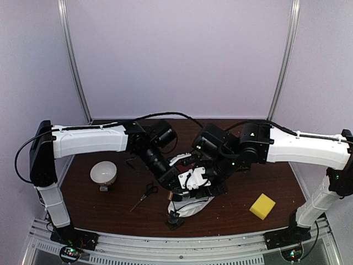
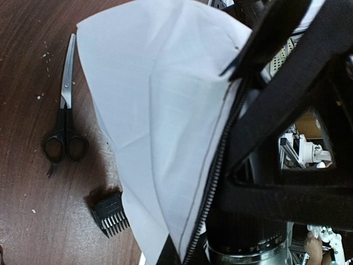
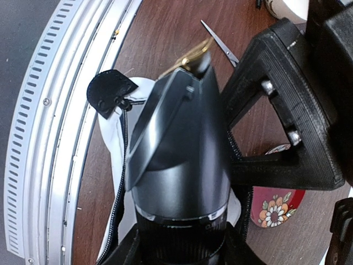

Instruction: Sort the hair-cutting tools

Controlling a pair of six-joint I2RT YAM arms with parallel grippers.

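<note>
A white zip pouch [image 1: 194,205] is held up off the table near the table's front edge, between both arms. My left gripper [image 2: 174,251] is shut on the pouch's edge by the zipper. My right gripper [image 3: 179,240] is shut on the black-and-grey clipper [image 3: 176,160], whose nose points over the pouch mouth [image 3: 113,165]. The clipper's ringed end [image 2: 248,240] also shows beside the zipper. Black-handled scissors [image 2: 65,130] lie flat on the table left of the pouch [image 2: 160,110], seen from above too [image 1: 144,195]. A black comb attachment [image 2: 110,212] sits against the pouch's edge.
A white bowl [image 1: 103,172] stands at the left. A yellow sponge [image 1: 262,206] lies at the right front. A red flowered plate [image 3: 273,208] shows under the pouch's far side. The metal rail [image 3: 49,110] runs along the table's near edge, close to the pouch's black pull tab [image 3: 110,94].
</note>
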